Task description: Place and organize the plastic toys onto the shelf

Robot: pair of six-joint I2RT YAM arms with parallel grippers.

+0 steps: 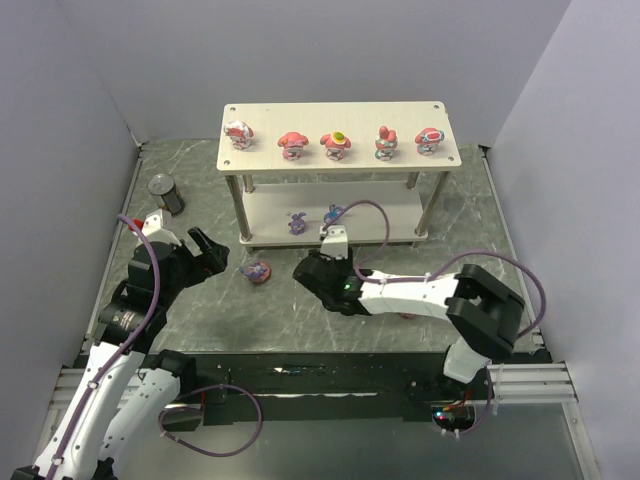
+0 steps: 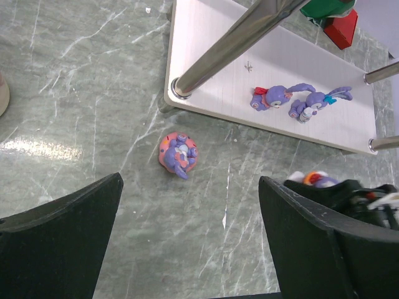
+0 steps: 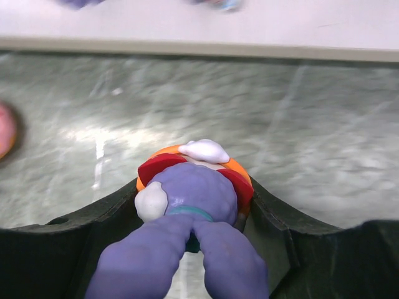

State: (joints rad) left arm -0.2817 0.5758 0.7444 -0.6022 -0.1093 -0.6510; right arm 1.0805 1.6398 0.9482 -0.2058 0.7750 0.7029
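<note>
While the can [image 1: 164, 190] stands apart, a post [image 2: 232, 42] fronts the shelf [image 1: 330, 112].

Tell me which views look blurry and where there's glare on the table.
Right wrist: the purple toy up close is fairly sharp, the shelf behind is blurred, with a pale glare patch on the table. Left wrist: sharp, a glare streak at left. Top external: sharp, evenly lit, a small glint at the table's near edge.

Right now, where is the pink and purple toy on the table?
In the top view, the toy lies on the table before the shelf's left front corner, between the left gripper and the right gripper.
</note>
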